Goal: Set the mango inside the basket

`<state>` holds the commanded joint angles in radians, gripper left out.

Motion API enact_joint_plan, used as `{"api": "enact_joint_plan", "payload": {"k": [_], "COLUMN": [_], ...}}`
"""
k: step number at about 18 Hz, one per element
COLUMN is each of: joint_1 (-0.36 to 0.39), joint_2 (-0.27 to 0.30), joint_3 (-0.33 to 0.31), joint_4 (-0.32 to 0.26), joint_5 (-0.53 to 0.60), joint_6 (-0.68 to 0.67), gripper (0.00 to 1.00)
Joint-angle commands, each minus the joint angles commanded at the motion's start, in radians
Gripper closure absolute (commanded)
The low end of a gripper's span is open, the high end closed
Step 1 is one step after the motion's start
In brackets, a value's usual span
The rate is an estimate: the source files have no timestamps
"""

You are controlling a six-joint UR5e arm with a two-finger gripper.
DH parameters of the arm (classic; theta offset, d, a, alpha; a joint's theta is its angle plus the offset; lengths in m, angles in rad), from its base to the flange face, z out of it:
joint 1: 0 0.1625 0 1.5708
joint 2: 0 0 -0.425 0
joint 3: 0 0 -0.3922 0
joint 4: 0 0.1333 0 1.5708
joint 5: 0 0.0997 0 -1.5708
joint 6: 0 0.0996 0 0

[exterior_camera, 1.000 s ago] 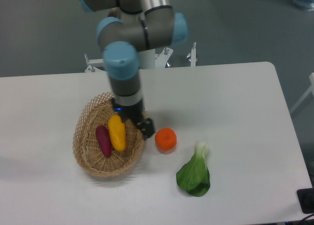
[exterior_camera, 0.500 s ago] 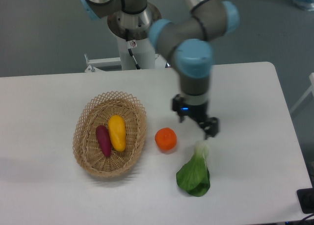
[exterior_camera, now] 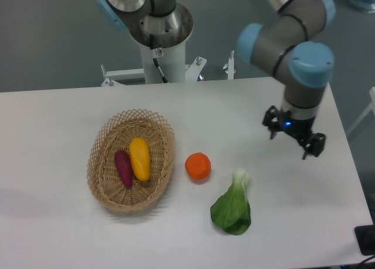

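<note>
Inside the basket point(exterior_camera: 105, 155) the mango point(exterior_camera: 139, 158) is seated lengthwise, so placement is judged complete; the gripper point(exterior_camera: 295, 138) is held apart, empty.

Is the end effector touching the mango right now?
Apart. The fixed camera shows the end effector far to the right over bare table, while the mango lies in the basket.

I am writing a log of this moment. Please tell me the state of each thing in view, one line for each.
mango: lying in the basket, beside the purple vegetable.
purple vegetable: lying in the basket.
basket: upright on the table, holding two items.
orange fruit: on the table, outside the basket.
leafy green: lying flat on the table.
tool: open, empty, above the table's right side.
</note>
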<state>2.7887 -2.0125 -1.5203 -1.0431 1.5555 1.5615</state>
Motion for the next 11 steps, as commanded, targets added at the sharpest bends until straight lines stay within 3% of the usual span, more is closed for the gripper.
{"api": "enact_joint_plan", "payload": {"k": [4, 11], "joint_1": [0.025, 0.025], "joint_2": [-0.034, -0.034], "joint_3": [0.031, 0.022], "joint_4": [0.002, 0.002], "joint_5": [0.003, 0.008], "joint_6": [0.031, 0.031], "gripper": [0.00, 0.00]}}
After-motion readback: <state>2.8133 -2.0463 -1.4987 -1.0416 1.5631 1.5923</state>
